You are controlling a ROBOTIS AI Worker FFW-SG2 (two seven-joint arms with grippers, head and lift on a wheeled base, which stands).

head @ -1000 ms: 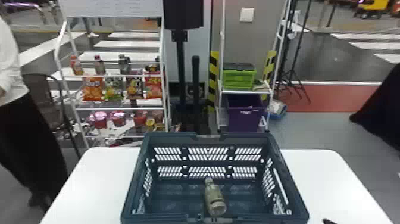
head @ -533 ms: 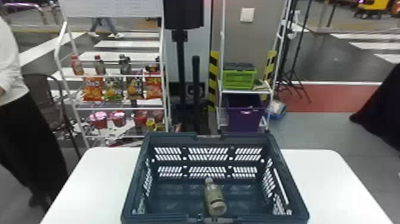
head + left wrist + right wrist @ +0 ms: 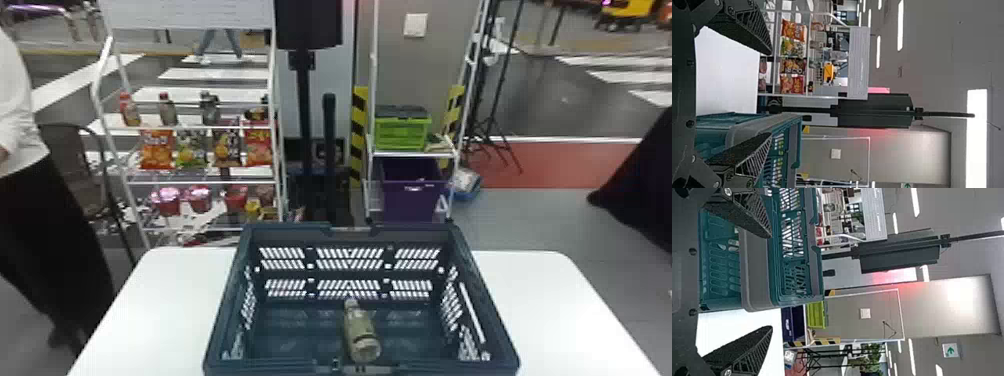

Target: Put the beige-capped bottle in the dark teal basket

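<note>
Bottle lying in the basket as both our grippers are spreading wide

We are keeping the jaws of our left gripper released, its two fingers standing well apart. Our right gripper is matching it, its jaws also parted wide. Behind the fingers in both wrist views, we are seeing parts of the dark teal basket and the white table.

In the head view, the beige-capped bottle is lying on its side inside the basket, near the robot's side of it. Its neck is pointing toward the far wall, and its base is facing us. The basket is sitting on the table.

Beyond the table, on our left, a white rack is holding small bottles, snack bags below them and cups lower still. A black stand is rising in the middle. To the right of it, a lime-green crate is resting on a shelf, with a purple bin sitting beneath.
</note>
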